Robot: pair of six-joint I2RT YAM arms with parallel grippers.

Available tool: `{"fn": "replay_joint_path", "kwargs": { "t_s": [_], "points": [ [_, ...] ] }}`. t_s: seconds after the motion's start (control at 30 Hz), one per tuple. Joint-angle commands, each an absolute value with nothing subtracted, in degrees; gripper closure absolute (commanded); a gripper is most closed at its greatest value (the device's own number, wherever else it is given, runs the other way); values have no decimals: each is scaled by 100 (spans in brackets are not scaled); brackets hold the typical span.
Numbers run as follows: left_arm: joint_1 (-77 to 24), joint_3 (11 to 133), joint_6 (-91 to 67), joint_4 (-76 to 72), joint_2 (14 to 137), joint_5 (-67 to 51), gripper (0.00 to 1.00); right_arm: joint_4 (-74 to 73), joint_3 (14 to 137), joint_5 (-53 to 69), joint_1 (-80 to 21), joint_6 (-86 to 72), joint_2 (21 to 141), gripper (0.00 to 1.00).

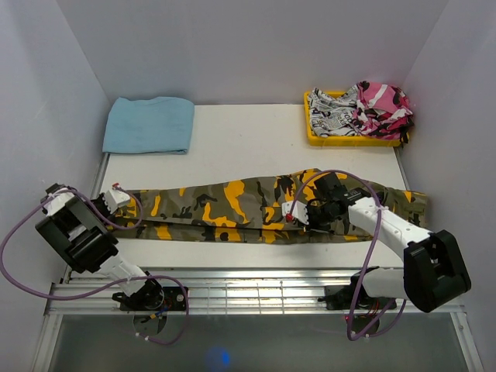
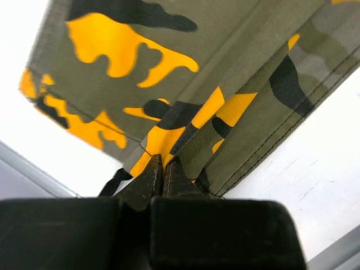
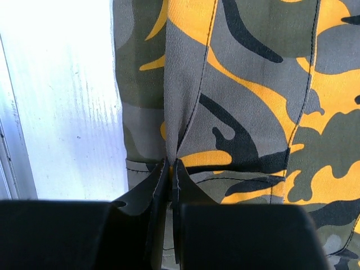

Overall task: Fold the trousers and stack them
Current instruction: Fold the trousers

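Observation:
The camouflage trousers lie stretched left to right across the white table, folded lengthwise. My left gripper is shut on the trousers' left end, near the leg hems; in the left wrist view the fingertips pinch an orange patch of cloth. My right gripper is shut on the trousers' near edge at the right of middle; in the right wrist view its fingertips pinch a raised ridge of fabric.
A folded light-blue towel lies at the back left. A yellow tray at the back right holds a black-and-white printed garment and a pink camouflage garment. A slatted metal rail runs along the near edge.

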State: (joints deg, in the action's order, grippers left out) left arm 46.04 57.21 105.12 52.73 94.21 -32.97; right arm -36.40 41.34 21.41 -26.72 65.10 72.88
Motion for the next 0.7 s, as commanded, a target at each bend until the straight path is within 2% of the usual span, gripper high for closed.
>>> {"fn": "replay_joint_path", "kwargs": {
  "t_s": [0.0,0.17,0.3,0.43,0.57,0.67],
  "points": [
    [4702,6458,10048,5265,9273,-3523,100,-4122,4245,2048,-2663,6548,7374,92],
    [4334,7592,8326,3809,9439,-4192,100,-3877,4535,1811,-2663,6346,7497,92],
    [3693,8295,6509,2489,9851,-3921,100,-3604,4929,1670,-2619,6065,7655,92],
    [3516,9191,5566,1653,10326,-3490,100,-3621,5343,1722,-2374,5854,7673,92],
    [3647,9221,6150,2047,10223,-3471,100,-3963,5256,1854,-2312,6186,7418,92],
    [3972,8133,6765,1978,9678,-3699,100,-4078,4915,1994,-2312,6310,7260,92]
  ]
}}
